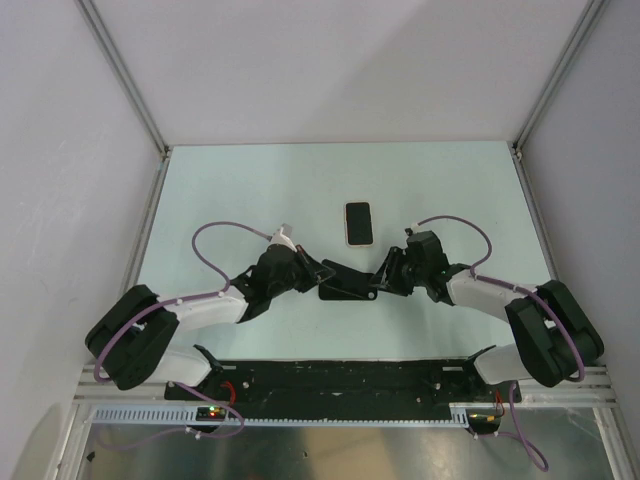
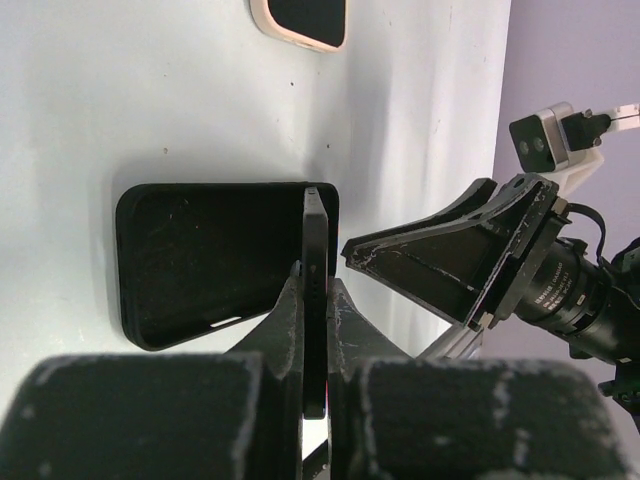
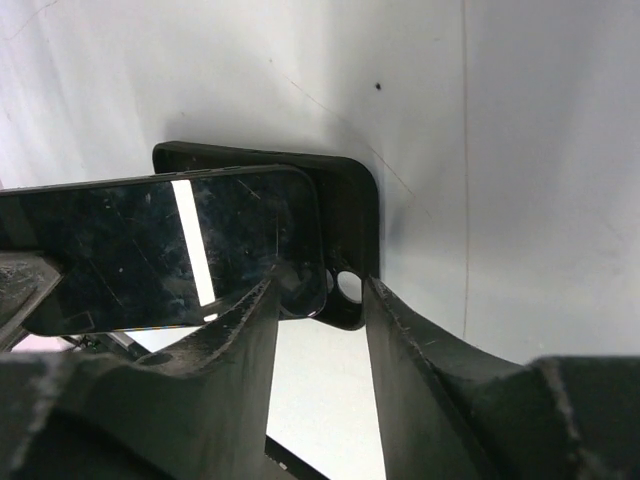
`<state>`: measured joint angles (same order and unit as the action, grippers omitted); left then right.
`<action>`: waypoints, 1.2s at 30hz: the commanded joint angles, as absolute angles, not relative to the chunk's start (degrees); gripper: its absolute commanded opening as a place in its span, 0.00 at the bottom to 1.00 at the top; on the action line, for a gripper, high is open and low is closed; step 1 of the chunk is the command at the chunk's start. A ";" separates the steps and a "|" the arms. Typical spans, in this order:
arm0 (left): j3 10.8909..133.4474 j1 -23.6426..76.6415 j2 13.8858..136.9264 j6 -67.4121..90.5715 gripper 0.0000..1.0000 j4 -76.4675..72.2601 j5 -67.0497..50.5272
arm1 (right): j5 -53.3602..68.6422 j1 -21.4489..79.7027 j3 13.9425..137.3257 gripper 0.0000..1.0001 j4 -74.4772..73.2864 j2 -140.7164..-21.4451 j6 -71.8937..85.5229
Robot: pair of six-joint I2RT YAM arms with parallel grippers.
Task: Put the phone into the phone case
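Left hand (image 2: pixel 315 281) clamps the phone (image 3: pixel 170 245) edge-on, tilted over the phone case (image 2: pixel 210 260) lying on the worktop (image 2: pixel 150 90). Right hand (image 3: pixel 320 292), fingers spread, straddles its camera end. Risk: the unrestrained phone case may skid, leaving a corner unseated.

- The table (image 1: pixel 250 190) is a pale, faintly greenish-white matt sheet filling the middle of the top view, with white panels closing it in at the left, right and back.
- A black phone case (image 1: pixel 345 291) lies flat at the centre of the frame, open side up, its long side running left to right. The right wrist view shows a round cut-out at one end.
- A pale-rimmed phone (image 1: pixel 358 223) lies screen up just above centre, clear of the case.
- A small dark speck (image 3: pixel 378 86) marks the sheet.
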<state>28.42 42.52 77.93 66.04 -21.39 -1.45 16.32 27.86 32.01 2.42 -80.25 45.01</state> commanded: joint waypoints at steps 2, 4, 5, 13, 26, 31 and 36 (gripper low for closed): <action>28.21 43.16 77.05 66.08 0.00 -26.34 -0.20 | 11.49 27.95 31.25 0.49 1.34 -75.55 44.08; 28.19 43.16 77.09 65.89 0.00 -26.36 -0.29 | 10.50 27.84 31.28 0.50 0.86 -75.31 43.85; 28.25 43.15 77.26 65.86 0.00 -26.36 -0.50 | 10.39 27.76 31.20 0.50 0.87 -75.54 43.90; 28.63 43.16 77.91 65.16 0.00 -26.41 -1.77 | 11.55 27.93 30.59 0.73 6.53 -80.06 46.09; 29.47 43.59 81.92 62.41 0.00 -29.05 -5.77 | 13.78 30.48 30.26 0.81 12.53 -84.85 52.15; 30.19 44.10 84.17 62.40 0.00 -31.41 -7.58 | 14.17 31.11 30.36 0.82 13.54 -86.31 53.12; 30.80 44.33 86.39 62.74 0.00 -32.68 -9.25 | 14.94 31.11 30.69 0.83 13.85 -87.54 53.18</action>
